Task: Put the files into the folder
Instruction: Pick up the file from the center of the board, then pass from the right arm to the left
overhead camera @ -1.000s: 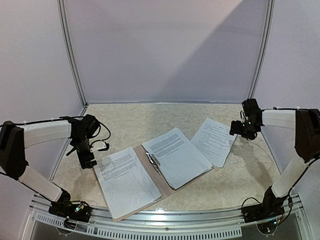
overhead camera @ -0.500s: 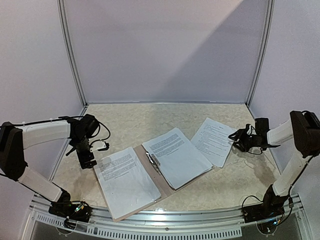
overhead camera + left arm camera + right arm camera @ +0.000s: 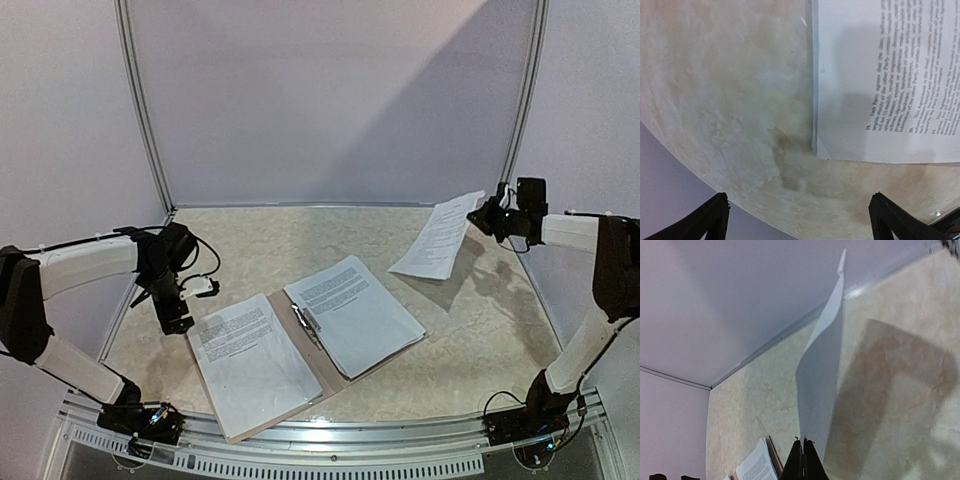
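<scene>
So: right gripper [image 3: 487, 215] pinched shut on a corner of one sheet [image 3: 437, 238], which hangs clear of the table [image 3: 480, 330]. Left gripper [image 3: 798, 196] wide open, empty (only its tips in frame). Folder [image 3: 305, 350] lies open, mostly hidden under left-leaf sheet [image 3: 250, 360] and right-leaf sheet [image 3: 355, 312]. Dark bit at the spine is probably the clip [image 3: 305, 322].

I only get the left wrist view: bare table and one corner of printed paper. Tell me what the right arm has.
Observer: The right gripper is shut on one sheet, raised at the far right and casting a shadow on the table.
Operator: Report the folder.
Observer: The folder lies open near the centre, with papers on both leaves.
Operator: Place my gripper against it.
Observer: The left gripper is open, just outside the left leaf's far corner.
</scene>
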{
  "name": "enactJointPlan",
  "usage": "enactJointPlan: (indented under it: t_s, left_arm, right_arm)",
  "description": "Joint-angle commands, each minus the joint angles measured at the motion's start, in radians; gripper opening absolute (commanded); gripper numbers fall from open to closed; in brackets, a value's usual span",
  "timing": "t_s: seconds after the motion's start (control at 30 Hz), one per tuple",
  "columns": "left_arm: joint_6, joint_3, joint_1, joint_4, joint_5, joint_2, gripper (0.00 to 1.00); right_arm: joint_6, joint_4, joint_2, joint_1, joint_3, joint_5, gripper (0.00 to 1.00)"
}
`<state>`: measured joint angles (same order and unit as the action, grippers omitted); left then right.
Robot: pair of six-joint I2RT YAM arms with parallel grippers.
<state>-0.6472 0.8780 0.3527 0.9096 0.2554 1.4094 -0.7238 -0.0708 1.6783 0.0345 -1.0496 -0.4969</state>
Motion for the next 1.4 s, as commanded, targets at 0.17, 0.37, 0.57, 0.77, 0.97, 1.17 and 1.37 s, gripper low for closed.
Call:
enactJointPlan:
  t_s: [0.17,0.37,0.57,0.77,0.97,1.17,1.37]
  left_arm:
    - [-0.037,0.340,-0.006,0.122,-0.312,-0.076,0.99]
    - [-0.088,0.623,0.012,0.185,-0.521,-0.116,0.99]
    - [-0.095,0.767,0.133,0.152,-0.577,-0.163,0.99]
    - [-0.098,0.887,0.246,0.201,-0.556,-0.073,0.99]
    - [-0.115,0.941,0.289,0.229,-0.601,-0.028,0.99]
    - [-0.151,0.945,0.305,0.333,-0.726,-0.013,0.31]
    - [-0.158,0.943,0.305,0.351,-0.767,-0.040,0.00]
  right_arm:
    - [0.702,0.367,-0.259,-0.467,-0.301,0.318,0.00]
    - [0.866,0.512,-0.194,-0.735,-0.452,0.082,0.00]
    - [0.905,0.568,-0.097,-0.852,-0.606,-0.133,0.00]
    - [0.924,0.564,-0.055,-0.886,-0.668,-0.248,0.00]
    - [0.926,0.559,-0.054,-0.887,-0.673,-0.255,0.00]
    - [0.940,0.567,-0.055,-0.887,-0.671,-0.232,0.00]
    - [0.958,0.570,-0.055,-0.886,-0.647,-0.199,0.00]
